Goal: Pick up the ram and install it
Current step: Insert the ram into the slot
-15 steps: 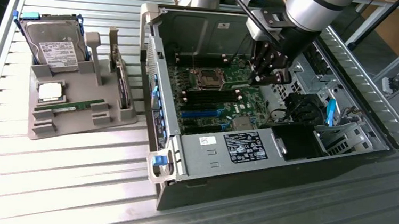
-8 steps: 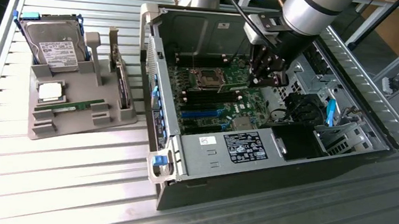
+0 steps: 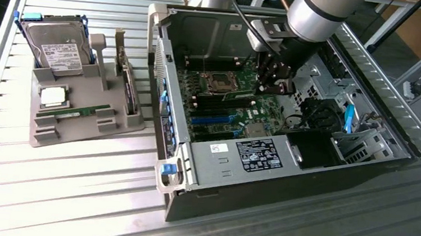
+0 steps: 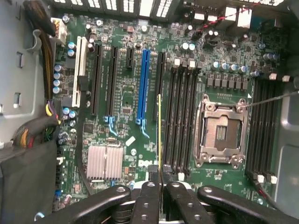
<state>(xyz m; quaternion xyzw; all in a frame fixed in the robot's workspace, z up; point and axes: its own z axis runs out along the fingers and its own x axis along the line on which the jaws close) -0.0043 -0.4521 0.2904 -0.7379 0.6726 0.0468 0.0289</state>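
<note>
The jaws (image 4: 159, 179) pinch a thin green RAM stick (image 4: 159, 135) edge-on over the black memory slots (image 4: 180, 121). Seating well probably means keeping it upright, aligned with one slot.

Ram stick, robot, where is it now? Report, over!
Black gripper shut on thin flat ram stick, edge-on. Held over green motherboard, beside long black memory slots. Nothing seen blocking.

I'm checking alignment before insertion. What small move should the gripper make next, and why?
Probably a slight sideways shift toward the black memory slots: the gripper, shut on the ram, holds it edge-on above the motherboard, just beside them.
</note>
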